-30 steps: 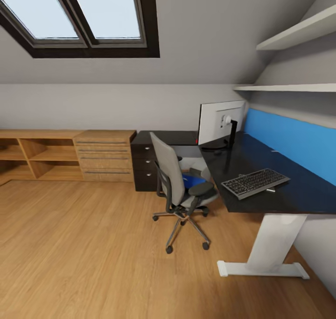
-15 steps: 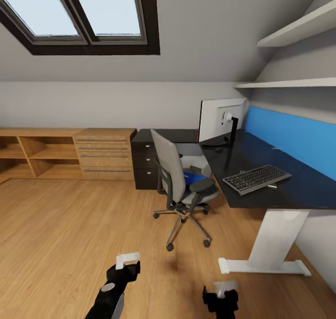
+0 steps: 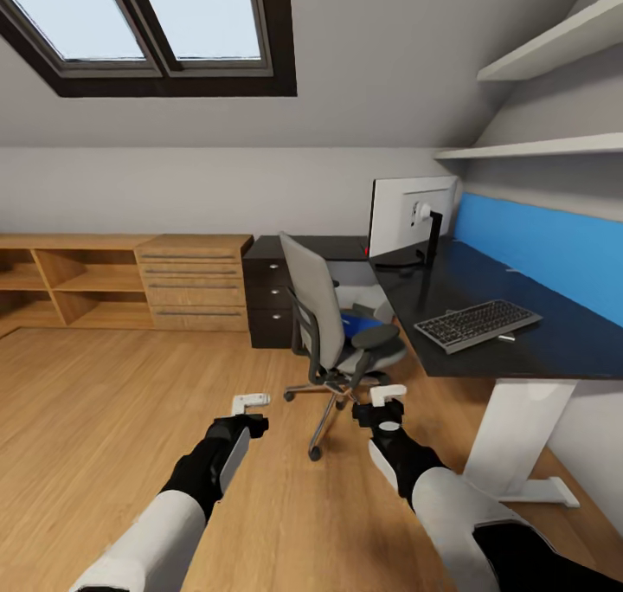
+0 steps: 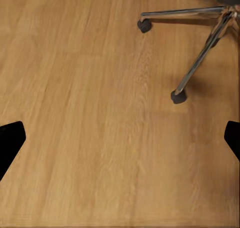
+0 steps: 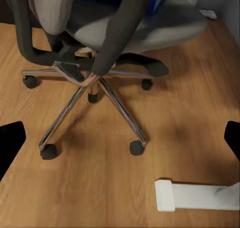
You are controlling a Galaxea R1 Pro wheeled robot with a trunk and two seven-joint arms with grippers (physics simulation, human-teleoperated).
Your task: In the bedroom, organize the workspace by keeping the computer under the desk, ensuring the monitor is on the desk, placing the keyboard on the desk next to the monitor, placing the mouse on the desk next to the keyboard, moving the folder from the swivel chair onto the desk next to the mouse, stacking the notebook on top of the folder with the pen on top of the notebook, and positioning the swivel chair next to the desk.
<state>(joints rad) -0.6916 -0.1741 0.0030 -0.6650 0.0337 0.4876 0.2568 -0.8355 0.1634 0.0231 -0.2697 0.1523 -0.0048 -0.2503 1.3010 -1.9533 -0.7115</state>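
Fingers of left gripper [image 3: 251, 399] and right gripper [image 3: 388, 393] spread wide, empty, above wood floor [image 3: 104, 402]. Chair [image 3: 333, 332] just ahead, blue folder [image 3: 356, 330] on seat. Keyboard [image 3: 478, 324], pen [image 3: 506, 337], monitor [image 3: 414, 220] on desk [image 3: 484, 306].

White upper arms, black forearms; each claw, left claw [image 3: 252, 399] and right claw [image 3: 388, 393], seemingly white-tipped.
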